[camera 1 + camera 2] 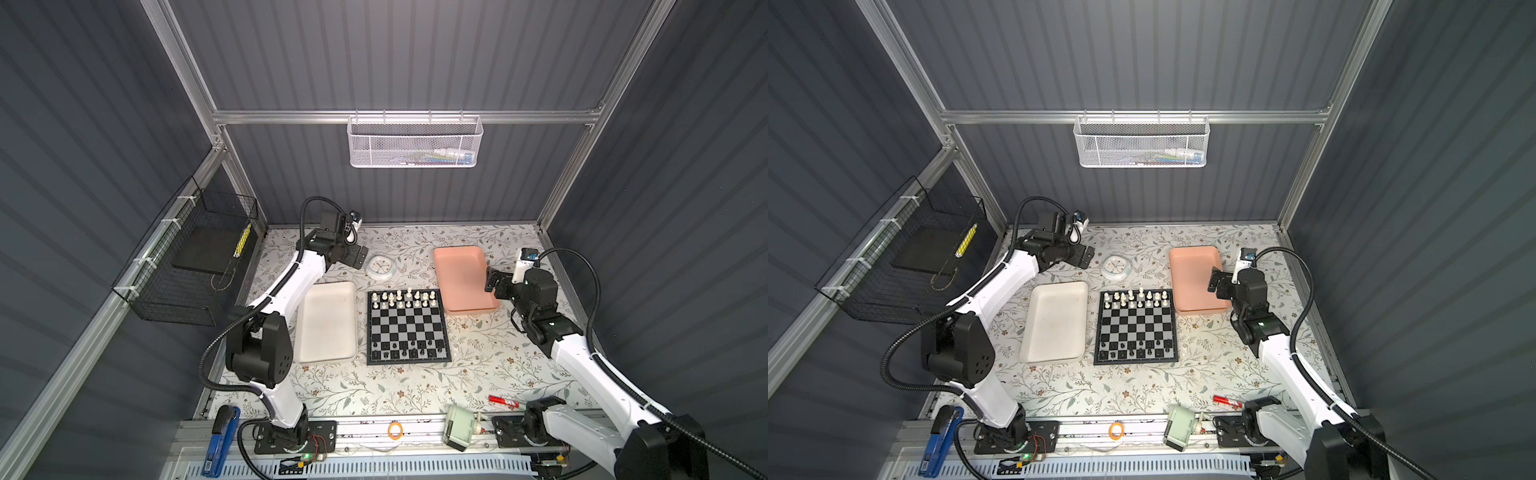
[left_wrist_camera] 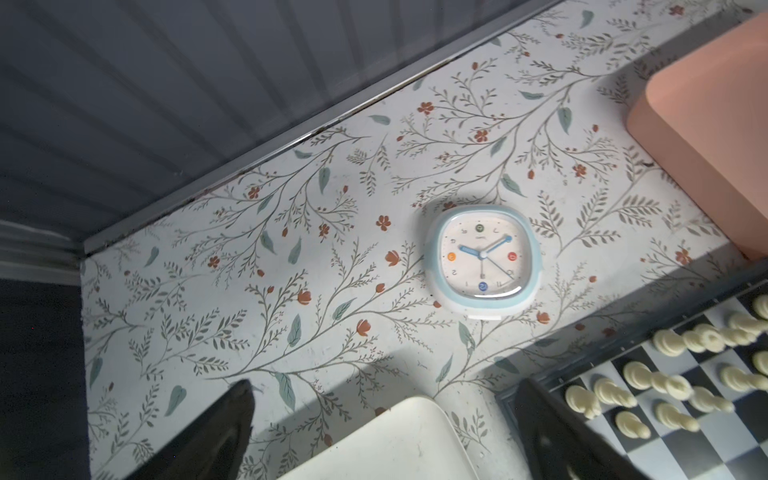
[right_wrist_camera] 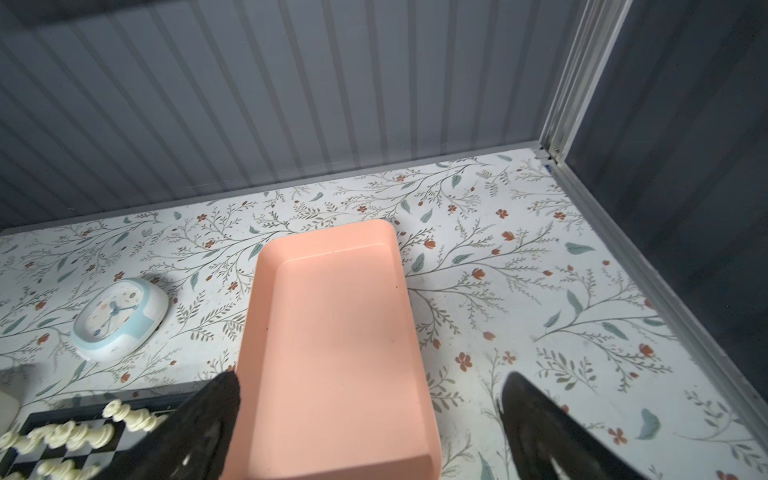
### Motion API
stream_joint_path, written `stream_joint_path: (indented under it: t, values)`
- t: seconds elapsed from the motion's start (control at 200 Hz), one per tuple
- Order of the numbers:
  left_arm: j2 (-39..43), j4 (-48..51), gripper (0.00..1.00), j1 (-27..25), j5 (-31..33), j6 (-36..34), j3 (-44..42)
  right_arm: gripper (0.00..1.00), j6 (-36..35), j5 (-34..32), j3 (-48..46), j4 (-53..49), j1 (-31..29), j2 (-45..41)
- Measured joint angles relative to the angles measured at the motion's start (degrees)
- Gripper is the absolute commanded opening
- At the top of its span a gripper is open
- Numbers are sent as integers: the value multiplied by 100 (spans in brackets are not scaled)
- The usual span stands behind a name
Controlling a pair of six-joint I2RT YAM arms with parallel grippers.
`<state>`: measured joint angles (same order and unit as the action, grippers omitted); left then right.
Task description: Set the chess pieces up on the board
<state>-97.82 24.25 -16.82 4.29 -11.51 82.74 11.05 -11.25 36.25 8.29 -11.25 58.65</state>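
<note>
The left arm rises from its base at the near edge, bends at the elbow and reaches toward the far left corner of the tabletop (image 1: 415, 386). Its left claw (image 1: 360, 254) hangs above the surface just beside a small clock (image 1: 381, 267), with the jaws spread wide and nothing between them. The right arm leans inward from the right side, and the right claw (image 1: 490, 282) hovers over the near right edge of the pink tray (image 1: 457, 253), also wide open and holding nothing.

The board (image 1: 408, 328) lies in the middle of the tabletop, between the white tray (image 1: 328, 316) and the pink tray. The cream-white chess pieces (image 1: 405, 299) stand in its two far rows, the black chess pieces (image 1: 409, 349) in its two near rows.

Both top views show the whole board and both arms. The left wrist view shows the clock face with blue hands in detail, and only a corner of the board with some cream-white pieces. The right wrist view shows the inside of the pink tray, which holds no pieces, and both fingers (image 3: 208, 419) of the right claw far apart.
</note>
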Motion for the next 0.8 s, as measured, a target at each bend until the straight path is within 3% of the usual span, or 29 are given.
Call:
stream_joint_path:
  t: [0.195, 0.46, 0.801]
  values:
    - [289, -1106, 99, 332, 173, 575, -1036, 99, -168, -59, -380, 605, 391, -181]
    - [551, -2739, 100, 1178, 199, 1130, -2236, 99, -107, 28, -1091, 1626, 1316, 74]
    - [586, -4693, 99, 1270, 203, 1008, -3591, 99, 50, 190, -1871, 3036, 2004, 813]
